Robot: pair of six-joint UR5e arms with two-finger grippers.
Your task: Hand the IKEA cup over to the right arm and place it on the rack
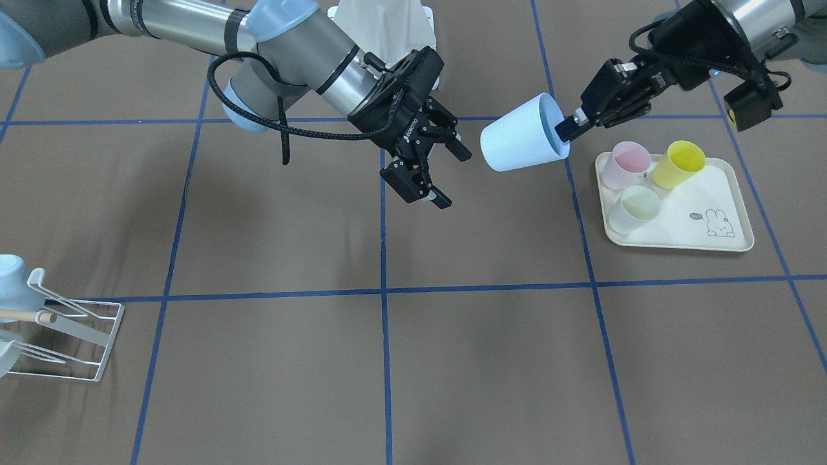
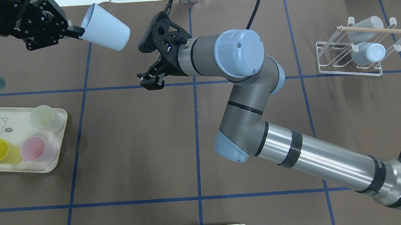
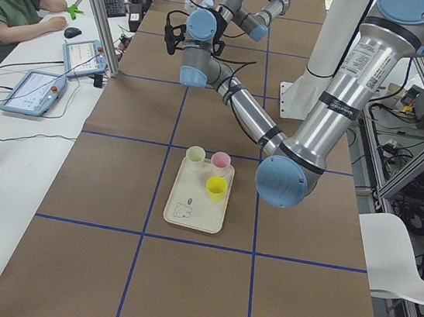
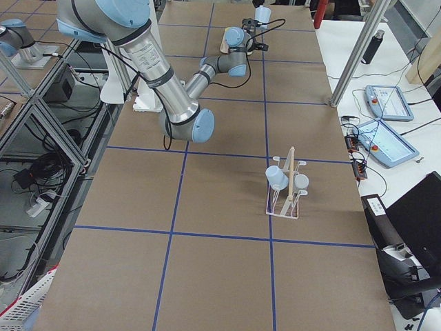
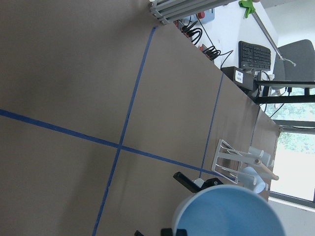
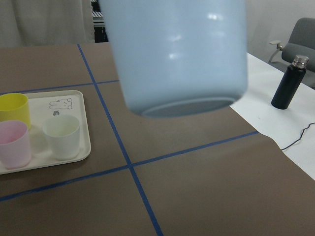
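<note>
Exterior front-facing shows the left gripper point(image 1: 568, 128) clamped on the rim of the blue cup point(image 1: 520, 139), held aloft with its base toward the spread right gripper point(image 1: 455, 179), so I should centre those jaws around the cup's wall and close before the left releases.

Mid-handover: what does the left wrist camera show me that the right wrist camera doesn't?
Only the left wrist view shows the white wire rack with the wooden rod in the distance, pale cups already on it, and a black keyboard further back. Only the right wrist view shows the cream rabbit-printed tray holding a yellow cup, a pink cup and a pale green cup, plus a black bottle off to the side. Both show the light blue plastic cup: low in the left wrist view, its base looming close in the right.
</note>
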